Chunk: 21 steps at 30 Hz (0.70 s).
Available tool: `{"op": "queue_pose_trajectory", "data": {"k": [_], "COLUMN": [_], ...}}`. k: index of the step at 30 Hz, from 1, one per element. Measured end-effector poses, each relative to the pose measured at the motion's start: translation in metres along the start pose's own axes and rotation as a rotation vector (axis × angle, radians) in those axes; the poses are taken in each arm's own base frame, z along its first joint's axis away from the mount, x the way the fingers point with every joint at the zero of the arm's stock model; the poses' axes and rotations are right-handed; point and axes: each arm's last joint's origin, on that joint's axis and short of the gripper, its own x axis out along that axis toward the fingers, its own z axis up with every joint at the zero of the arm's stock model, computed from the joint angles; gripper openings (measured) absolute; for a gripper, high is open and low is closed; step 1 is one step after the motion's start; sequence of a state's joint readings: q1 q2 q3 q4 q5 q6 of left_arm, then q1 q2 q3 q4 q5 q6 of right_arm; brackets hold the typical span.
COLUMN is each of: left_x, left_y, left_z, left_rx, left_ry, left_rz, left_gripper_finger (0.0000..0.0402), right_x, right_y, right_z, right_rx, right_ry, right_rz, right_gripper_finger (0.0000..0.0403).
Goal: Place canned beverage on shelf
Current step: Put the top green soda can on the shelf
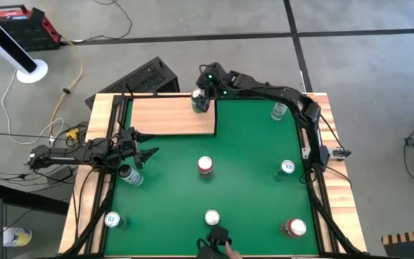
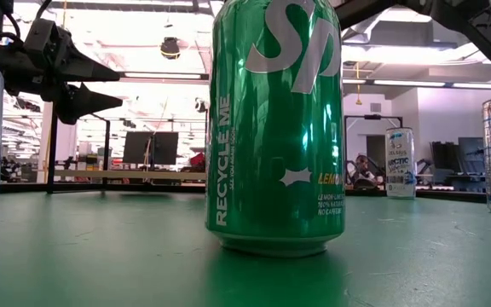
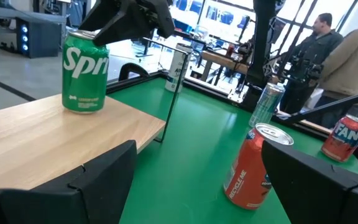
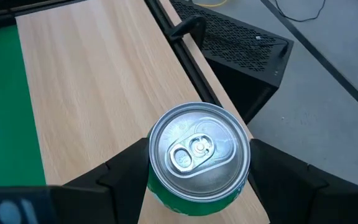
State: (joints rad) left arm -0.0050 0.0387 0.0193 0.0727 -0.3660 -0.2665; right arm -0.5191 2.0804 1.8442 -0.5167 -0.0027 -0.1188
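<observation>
A green Sprite can stands upright on the light-wood shelf, at its far right corner. My right gripper reaches in over the table's far edge and is shut on this can; the can's top fills the right wrist view. The can on the board also shows in the left wrist view. My left gripper is open and empty at the table's left side, in front of the shelf. It also shows in the low view. My right gripper pinches the green can's two opposite sides just below the top rim between its two fingers. The fingers come from above, pointing down. The can stands upright with its bottom on the shelf.
Several more cans stand on the green table: a red one in the middle, a green one at the near edge, and others far right, right, near right, near left and beside my left gripper. People stand beyond the table.
</observation>
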Motion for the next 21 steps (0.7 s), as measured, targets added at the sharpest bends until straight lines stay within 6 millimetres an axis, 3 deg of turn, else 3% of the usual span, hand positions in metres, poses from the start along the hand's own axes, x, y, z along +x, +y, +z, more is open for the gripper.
{"op": "queue_pose_trajectory", "data": {"k": [21], "left_x": [0.0000], "left_y": [0.0002], "left_z": [0.0001], "left_rx": [-0.011], "left_ry": [-0.002], "left_rz": [0.005], "left_gripper_finger": [0.0332], "right_x": [0.0006], "right_y": [-0.0083], "right_z": [-0.0015], "right_rx": [-0.012], "right_ry": [0.011], "right_rz": [-0.067], "right_gripper_finger": [0.0276]}}
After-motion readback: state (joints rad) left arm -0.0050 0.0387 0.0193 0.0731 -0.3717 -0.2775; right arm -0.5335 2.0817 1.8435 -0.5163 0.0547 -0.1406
